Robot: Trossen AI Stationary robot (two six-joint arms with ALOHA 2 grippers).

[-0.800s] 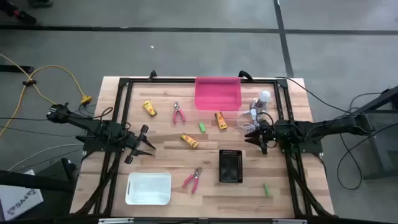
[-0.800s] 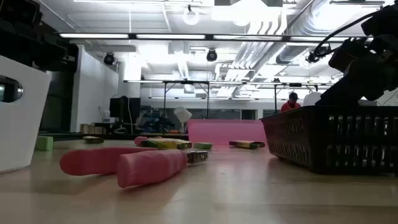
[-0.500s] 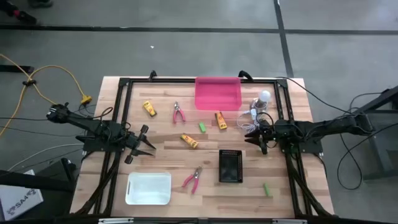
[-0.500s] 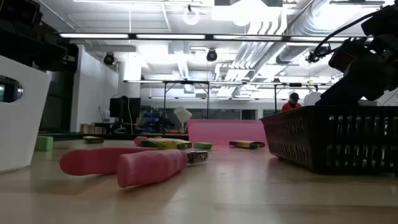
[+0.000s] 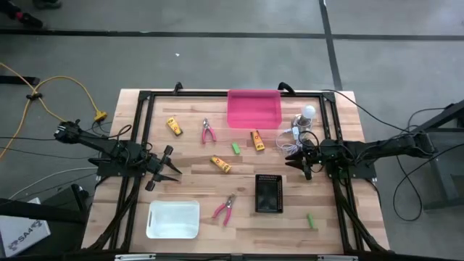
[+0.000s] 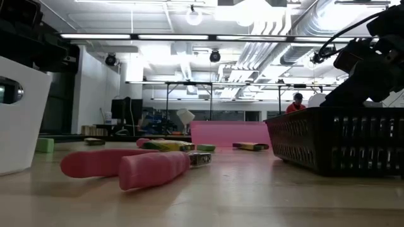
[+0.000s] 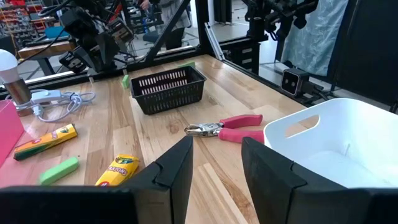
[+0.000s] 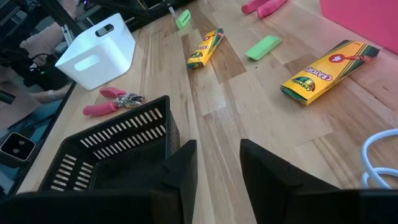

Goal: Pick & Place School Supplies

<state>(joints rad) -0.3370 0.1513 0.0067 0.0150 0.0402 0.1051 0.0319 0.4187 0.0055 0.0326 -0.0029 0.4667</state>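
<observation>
The school supplies lie loose on the wooden table (image 5: 341, 239). There are three yellow crayon boxes (image 5: 174, 126) (image 5: 257, 139) (image 5: 220, 164), two pink-handled pliers (image 5: 208, 131) (image 5: 225, 209) and green blocks (image 5: 236, 148) (image 5: 310, 220). One more green block (image 8: 183, 18) lies at the near right. My left gripper (image 5: 171, 170) hovers open at the table's left, fingers pointing right, with nothing between them (image 7: 217, 168). My right gripper (image 5: 299, 164) hovers open at the right, just beyond the black basket (image 5: 269, 193), and is also empty (image 8: 217, 168).
A pink bin (image 5: 254, 109) stands at the far middle and a white bin (image 5: 174, 219) at the near left. A white bulb (image 5: 307, 113) with a coiled cable lies at the far right beside my right arm. A black frame runs along the table's edges.
</observation>
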